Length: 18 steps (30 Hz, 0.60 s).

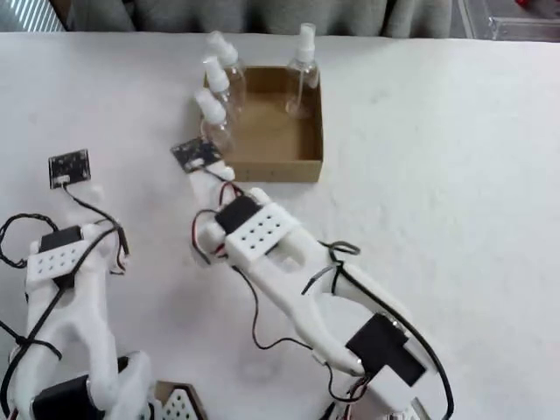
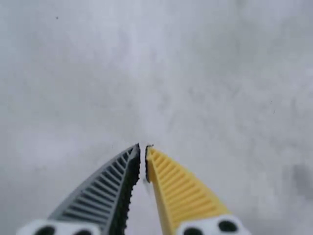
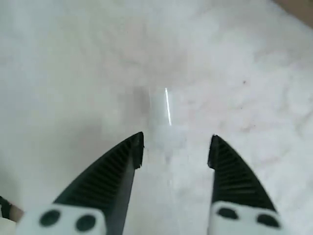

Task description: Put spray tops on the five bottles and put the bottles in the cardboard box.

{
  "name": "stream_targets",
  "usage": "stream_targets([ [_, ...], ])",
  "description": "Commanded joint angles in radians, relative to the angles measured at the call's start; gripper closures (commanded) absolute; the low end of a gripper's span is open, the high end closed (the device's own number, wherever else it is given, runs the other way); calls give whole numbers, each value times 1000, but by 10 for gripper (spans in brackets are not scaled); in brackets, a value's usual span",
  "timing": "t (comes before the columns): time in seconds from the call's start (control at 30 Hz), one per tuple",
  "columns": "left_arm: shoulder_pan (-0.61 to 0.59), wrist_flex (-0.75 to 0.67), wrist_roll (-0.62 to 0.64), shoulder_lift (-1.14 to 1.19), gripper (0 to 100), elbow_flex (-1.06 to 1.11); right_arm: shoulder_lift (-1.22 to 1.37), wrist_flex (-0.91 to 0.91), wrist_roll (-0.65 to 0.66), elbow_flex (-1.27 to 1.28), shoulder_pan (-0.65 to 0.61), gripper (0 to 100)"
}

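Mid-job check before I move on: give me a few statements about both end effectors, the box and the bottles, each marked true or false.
1. The left end effector is shut, over the white table. True.
2. The right end effector is shut on a bottle. False: it is open, and a clear object lies on the table just ahead of its fingertips, not gripped.
3. The cardboard box lies tipped on its side. False: it sits open side up.
4. A spray-topped bottle stands upright in the box's far right corner. True.
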Motion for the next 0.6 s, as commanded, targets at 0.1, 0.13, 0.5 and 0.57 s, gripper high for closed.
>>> stream_targets([
  [0.1,-7,-23,14,-8,961,-54,-12,248,-3,-229,99,806],
  [0.13,-7,-23,14,-8,961,-54,-12,275,-3,-244,128,812],
  [0.5,-5,-23,12,-8,961,-52,-28,549,123,-252,275,864],
  [0.57,-5,-23,12,-8,961,-51,-64,573,123,-224,297,864],
])
